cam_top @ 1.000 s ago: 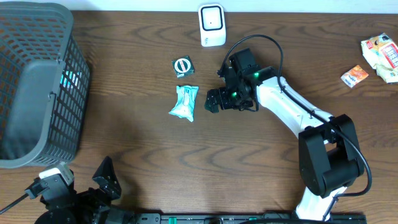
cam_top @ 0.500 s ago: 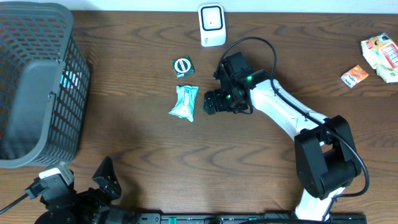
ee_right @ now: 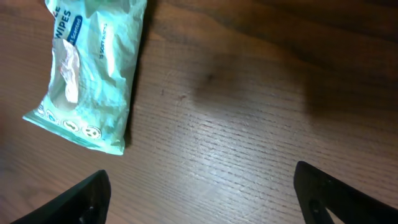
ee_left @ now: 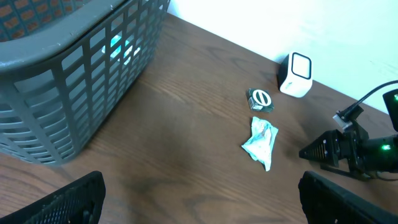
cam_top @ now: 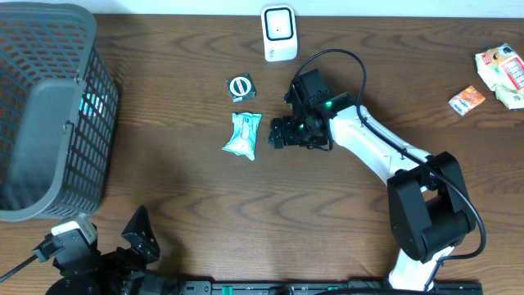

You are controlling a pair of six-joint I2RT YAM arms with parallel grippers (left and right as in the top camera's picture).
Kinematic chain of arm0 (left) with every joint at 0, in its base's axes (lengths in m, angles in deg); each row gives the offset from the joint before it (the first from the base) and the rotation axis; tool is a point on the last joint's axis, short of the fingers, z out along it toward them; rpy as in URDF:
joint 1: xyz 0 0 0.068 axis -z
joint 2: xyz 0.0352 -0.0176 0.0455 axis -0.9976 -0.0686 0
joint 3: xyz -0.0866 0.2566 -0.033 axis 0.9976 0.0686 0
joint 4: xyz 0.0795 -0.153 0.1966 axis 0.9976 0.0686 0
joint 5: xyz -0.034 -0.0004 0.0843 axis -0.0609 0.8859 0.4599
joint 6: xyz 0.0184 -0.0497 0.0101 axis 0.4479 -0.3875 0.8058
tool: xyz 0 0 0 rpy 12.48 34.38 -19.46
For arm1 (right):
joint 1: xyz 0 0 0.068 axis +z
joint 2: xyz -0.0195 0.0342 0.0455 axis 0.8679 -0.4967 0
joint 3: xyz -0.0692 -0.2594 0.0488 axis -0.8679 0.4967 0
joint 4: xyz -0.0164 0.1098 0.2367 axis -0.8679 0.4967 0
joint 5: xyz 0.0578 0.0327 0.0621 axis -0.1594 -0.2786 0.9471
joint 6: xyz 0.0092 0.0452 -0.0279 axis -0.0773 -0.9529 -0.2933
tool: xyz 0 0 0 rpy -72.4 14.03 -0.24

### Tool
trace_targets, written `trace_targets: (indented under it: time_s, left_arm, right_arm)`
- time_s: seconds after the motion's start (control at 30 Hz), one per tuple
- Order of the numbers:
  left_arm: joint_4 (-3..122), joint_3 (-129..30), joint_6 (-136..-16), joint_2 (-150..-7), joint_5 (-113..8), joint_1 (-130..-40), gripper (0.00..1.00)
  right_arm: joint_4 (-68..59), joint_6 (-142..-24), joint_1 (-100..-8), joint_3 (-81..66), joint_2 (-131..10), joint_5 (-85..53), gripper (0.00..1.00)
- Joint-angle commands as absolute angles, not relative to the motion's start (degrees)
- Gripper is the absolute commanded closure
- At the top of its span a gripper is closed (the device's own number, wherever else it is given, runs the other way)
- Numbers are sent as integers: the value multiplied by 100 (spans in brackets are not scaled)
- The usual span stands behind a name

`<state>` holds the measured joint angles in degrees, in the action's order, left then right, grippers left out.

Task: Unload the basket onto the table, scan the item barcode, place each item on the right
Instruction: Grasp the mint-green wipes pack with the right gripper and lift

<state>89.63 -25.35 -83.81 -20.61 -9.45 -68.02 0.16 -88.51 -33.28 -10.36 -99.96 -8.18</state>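
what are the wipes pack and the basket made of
Wipes pack: soft plastic film by the look, slightly glossy, crinkled, with a flat sealed edge. Basket: probably rigid moulded plastic, matte grey, going by its even lattice walls.

Mock shop checkout, lab-type setup.
Grey shopping basket [cam_top: 49,115], white scanner unit [cam_top: 279,33] by plain wall, pkgd goods [cam_top: 501,70] on wood-grain worktop [cam_top: 188,197].

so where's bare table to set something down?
Free: wide wood between basket and wipes pack; also between right arm and snack packets. Crowded: scanner, small square item, wipes pack and right gripper cluster at top centre.
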Motion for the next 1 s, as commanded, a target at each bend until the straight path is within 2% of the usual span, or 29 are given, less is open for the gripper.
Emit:
trace_targets:
  time_s: [0.0,0.53,0.97]
  left_arm:
    - [8959,-2507,-8436,-2052,-847,-6826,2]
    - [8959,-2507,-8436,-2052,-847,-6826,2]
    - [8959,-2507,-8436,-2052,-849,-6826,2]
  right_arm:
    - [-16,-8975,-3312,-988,-10036,-842,10]
    - [-200,-8971,-3234,-959,-10038,-1377,1]
    - [-550,-8973,-3074,-959,-10038,-1382,2]
